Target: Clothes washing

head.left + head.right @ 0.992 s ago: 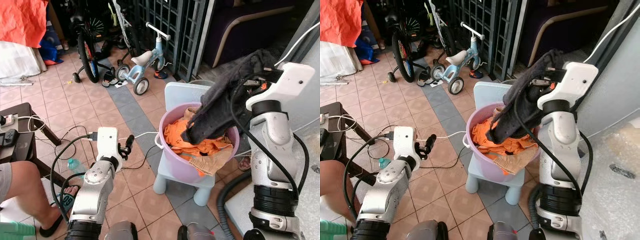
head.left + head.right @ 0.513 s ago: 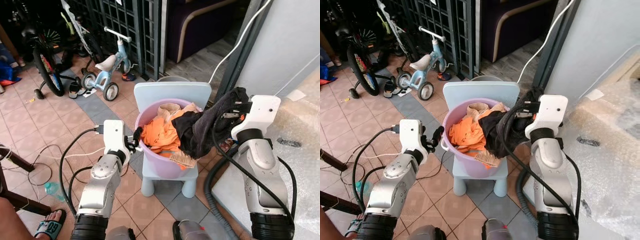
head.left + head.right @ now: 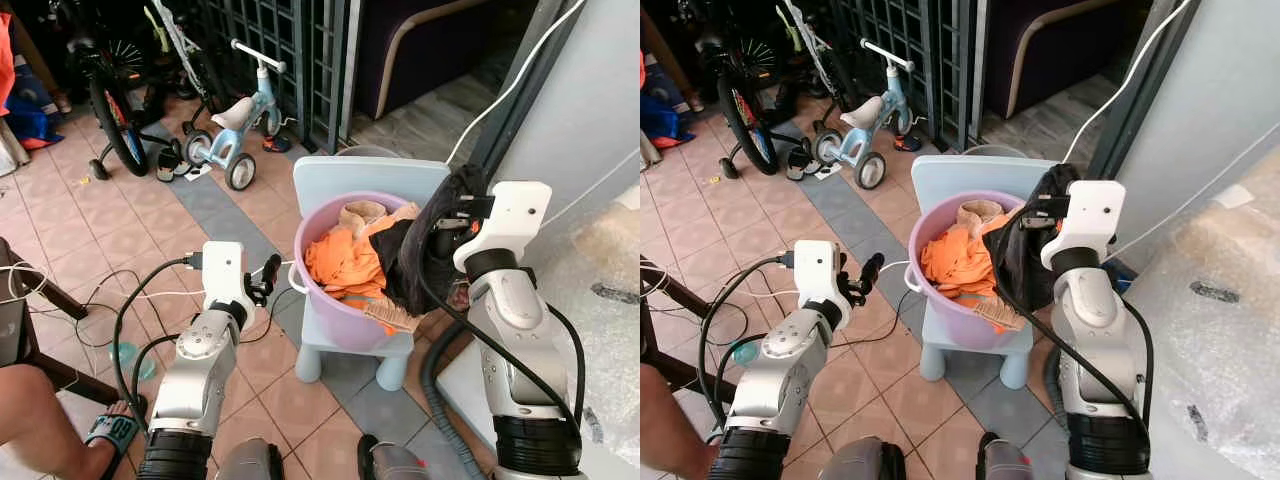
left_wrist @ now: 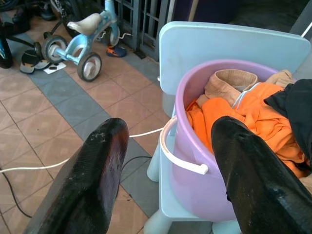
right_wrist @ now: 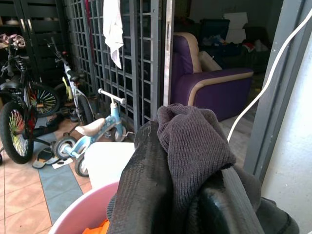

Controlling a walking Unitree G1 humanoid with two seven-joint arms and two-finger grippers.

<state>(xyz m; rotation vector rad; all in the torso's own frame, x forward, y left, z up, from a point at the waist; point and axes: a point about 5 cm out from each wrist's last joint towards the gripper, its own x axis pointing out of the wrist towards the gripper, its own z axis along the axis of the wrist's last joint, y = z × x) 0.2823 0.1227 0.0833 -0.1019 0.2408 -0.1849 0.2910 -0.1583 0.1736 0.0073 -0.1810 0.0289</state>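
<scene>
Left claw [image 4: 165, 190] beside bucket rim [image 4: 183, 97]

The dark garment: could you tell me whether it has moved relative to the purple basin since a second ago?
Yes. The dark garment has dropped from above the purple basin to drape over its rim.

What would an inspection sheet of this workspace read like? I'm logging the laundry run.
Surface: tiled floor.
Job's things: purple basin on a pale blue chair, holding orange clothes; dark garment draped over its rim.
Clutter: balance bike, bicycle.
Grippers: right claw shut on the dark garment; left claw open beside the basin.
Cables: white cable and black cable on the floor.
Surroundings: metal grille, a person's foot.
</scene>
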